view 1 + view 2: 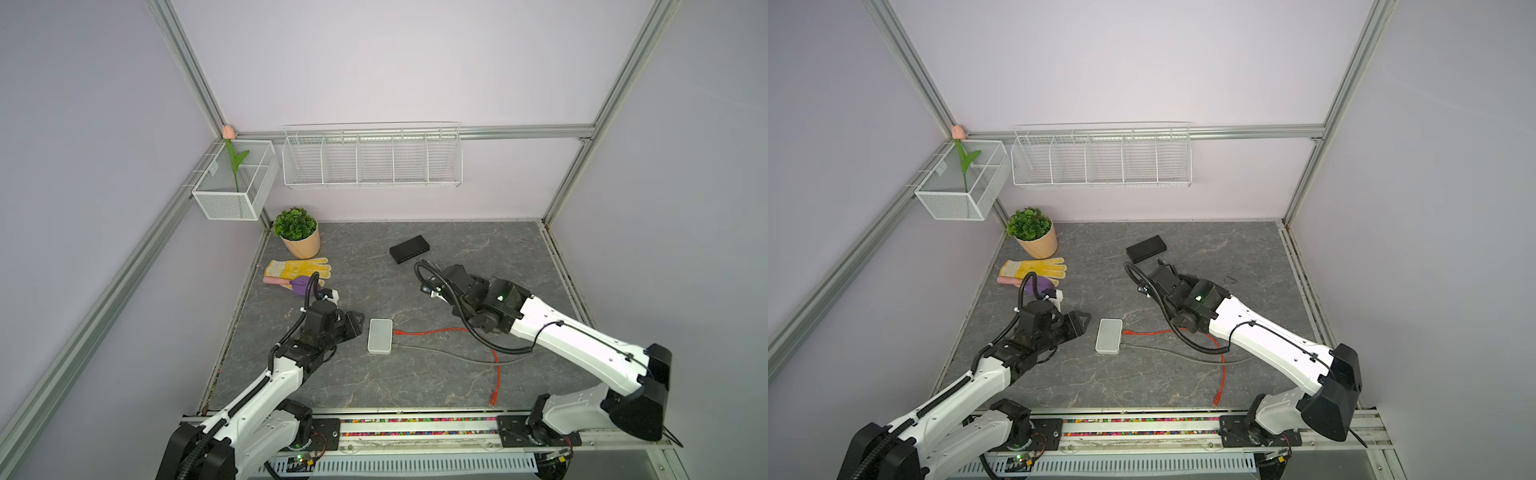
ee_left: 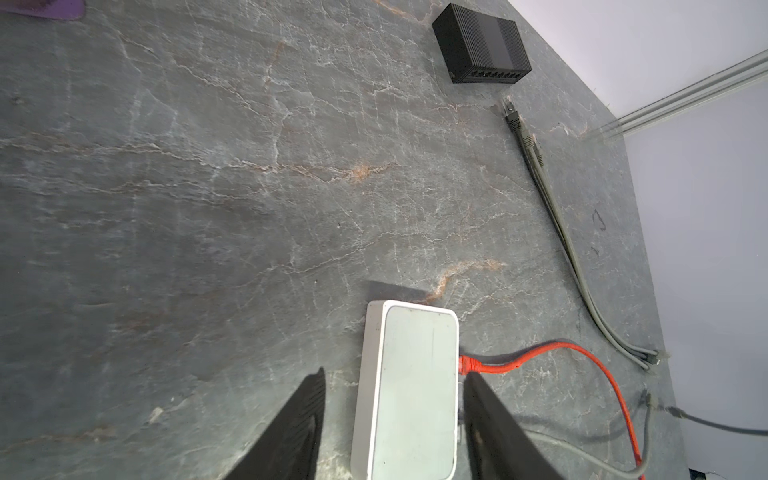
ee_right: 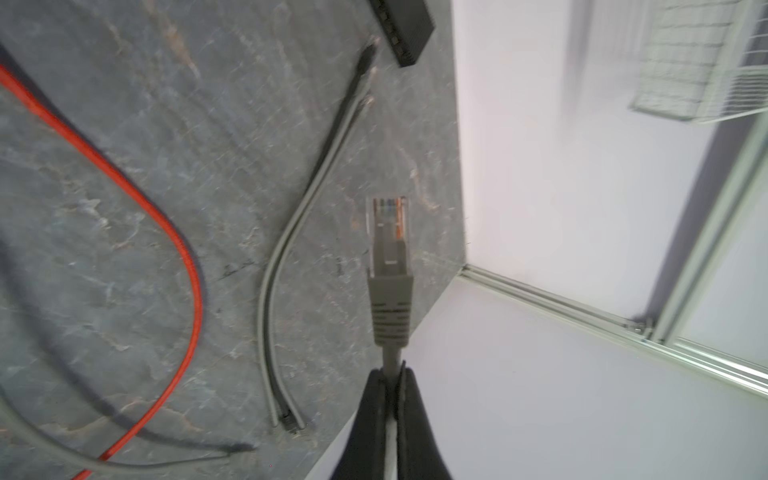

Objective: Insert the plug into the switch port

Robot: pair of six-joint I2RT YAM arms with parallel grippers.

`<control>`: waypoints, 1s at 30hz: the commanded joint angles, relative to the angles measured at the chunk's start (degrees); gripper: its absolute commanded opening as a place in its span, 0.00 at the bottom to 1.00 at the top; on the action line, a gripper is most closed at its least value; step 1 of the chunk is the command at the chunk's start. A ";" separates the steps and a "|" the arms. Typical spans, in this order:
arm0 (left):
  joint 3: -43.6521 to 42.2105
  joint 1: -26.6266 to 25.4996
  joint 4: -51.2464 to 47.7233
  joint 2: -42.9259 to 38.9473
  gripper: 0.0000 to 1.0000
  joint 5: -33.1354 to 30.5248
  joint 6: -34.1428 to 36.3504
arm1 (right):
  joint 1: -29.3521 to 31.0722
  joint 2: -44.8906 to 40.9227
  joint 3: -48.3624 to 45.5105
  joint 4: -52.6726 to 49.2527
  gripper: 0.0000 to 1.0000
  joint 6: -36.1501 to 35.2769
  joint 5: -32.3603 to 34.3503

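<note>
A grey plug [image 3: 388,232] with a clear tip sticks out ahead of my right gripper [image 3: 392,374], which is shut on the plug's grey cable just behind the boot. That arm's wrist [image 1: 469,286] hangs above the table near a black switch [image 1: 409,248] at the back, whose port row shows on one side [image 2: 486,77]. A white switch [image 1: 380,336] lies mid-table with a red cable [image 1: 436,331] and a grey cable [image 1: 440,353] in its right side. My left gripper [image 1: 358,326] is open just left of the white switch [image 2: 415,386], its fingers framing it without touching.
A short folded grey cable [image 2: 544,178] lies on the table between the black switch and the right wall. A potted plant [image 1: 300,239], a yellow glove [image 1: 299,268] and a purple tool [image 1: 301,284] sit at the back left. Wire baskets [image 1: 372,160] hang on the walls.
</note>
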 commanded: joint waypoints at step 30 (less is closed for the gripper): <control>2.18 -1.21 9.43 20.01 0.55 8.20 2.09 | 5.32 19.54 -4.40 15.89 0.07 8.77 -33.72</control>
